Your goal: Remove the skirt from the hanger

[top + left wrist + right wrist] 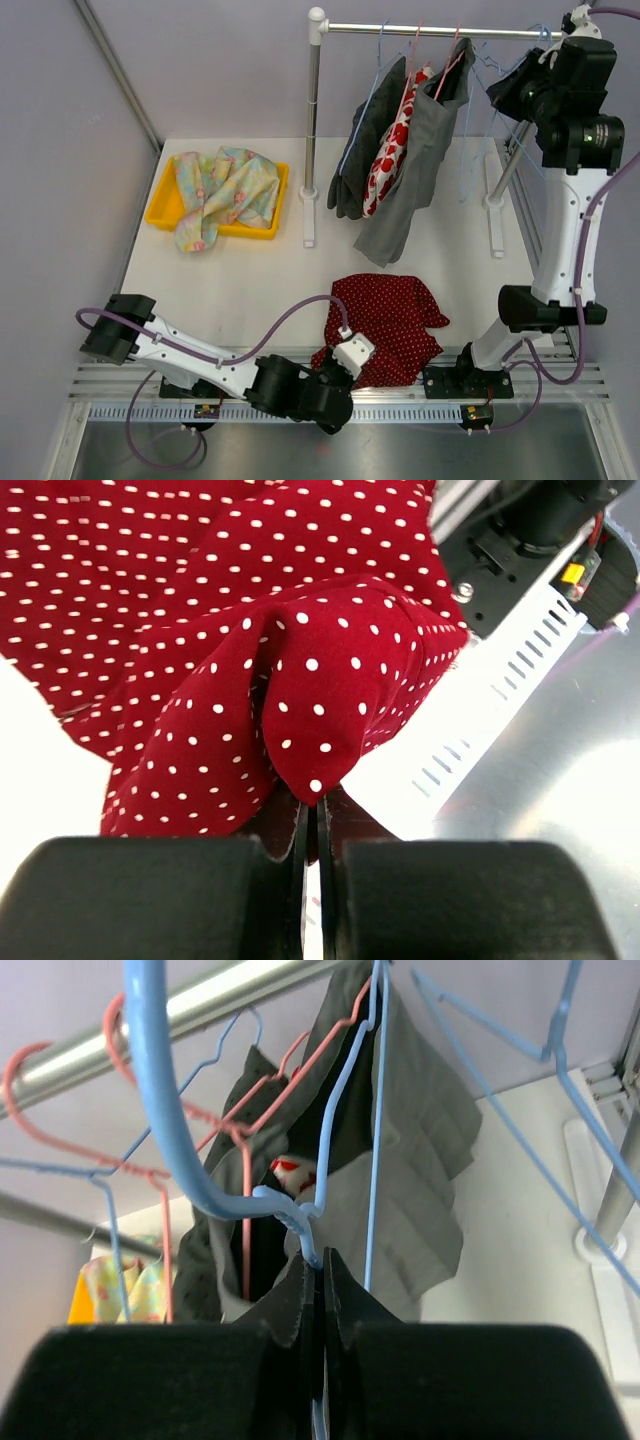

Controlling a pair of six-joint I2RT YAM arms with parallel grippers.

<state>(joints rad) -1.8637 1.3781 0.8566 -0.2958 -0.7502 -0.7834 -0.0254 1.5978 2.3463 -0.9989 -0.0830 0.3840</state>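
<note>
Red skirt (pixel 385 315) on desk (pixel 230 280), at front edge, off hanger. Left pincer (pixel 312 815) clamped on its fold; right pincer (pixel 320 1270) clamped on blue hanger (pixel 165 1130). Risk: left pull drags skirt off desk.

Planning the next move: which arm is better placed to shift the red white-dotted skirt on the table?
Left. The left gripper is shut on a fold of the red white-dotted skirt; the right gripper is up by the metal rail, shut on a light blue wire hanger.
</note>
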